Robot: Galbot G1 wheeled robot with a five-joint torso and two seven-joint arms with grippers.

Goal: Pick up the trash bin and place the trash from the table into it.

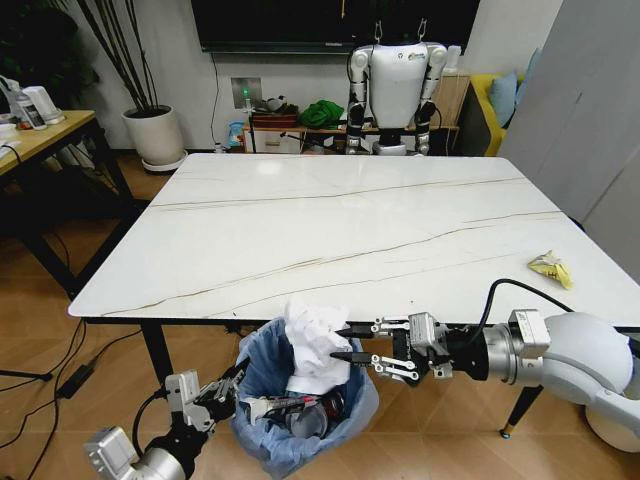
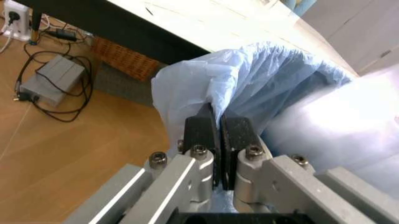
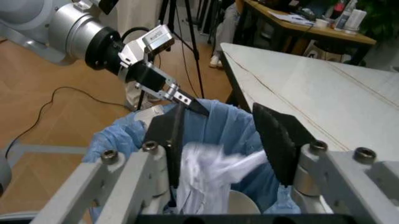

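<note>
The trash bin [image 1: 268, 432], lined with a light-blue bag [image 2: 274, 74], hangs just below the table's [image 1: 340, 230] near edge. My left gripper [image 1: 228, 384] is shut on the bag-covered rim [image 2: 218, 135]; in the right wrist view that left gripper [image 3: 187, 100] pinches the far rim. My right gripper [image 1: 340, 343] is open above the bin's mouth [image 3: 221, 135]. A crumpled white paper [image 1: 312, 345], just let go, is dropping from its fingertips into the bin [image 3: 206, 177]. Inside lie a crushed red can [image 1: 322, 410] and a thin white wrapper [image 1: 262, 405].
A small crumpled yellow scrap [image 1: 551, 267] lies on the table near its right edge. A black table leg [image 1: 157, 352] stands left of the bin. Another white robot [image 1: 397, 85] stands beyond the table, with a plant pot [image 1: 153, 135] and a wooden desk [image 1: 40, 130] at the left.
</note>
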